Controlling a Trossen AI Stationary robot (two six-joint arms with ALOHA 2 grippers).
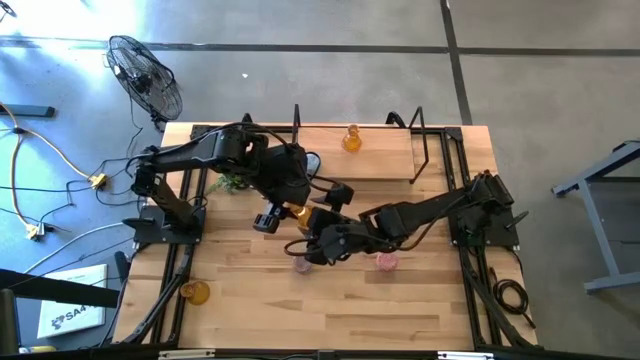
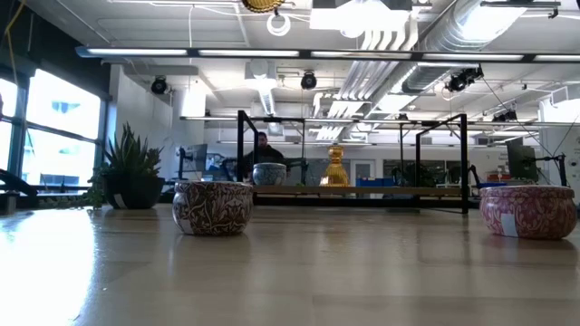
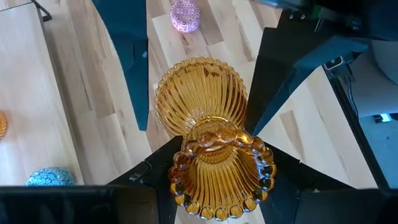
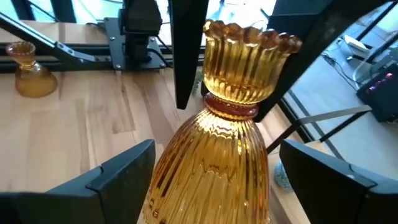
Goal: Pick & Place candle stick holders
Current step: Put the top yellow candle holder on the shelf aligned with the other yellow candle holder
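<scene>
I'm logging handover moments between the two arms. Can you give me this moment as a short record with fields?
stage: mid-table handover of one amber candle stick holder
left gripper: shut on the amber holder's neck, lifted off the table
right gripper: open, fingers either side of the same holder's ribbed body, not closed on it
other amber holders: one at the far edge, one near the front left corner
short round holders: pink and lilac on the table, blue nearby
plant: under the left arm
</scene>
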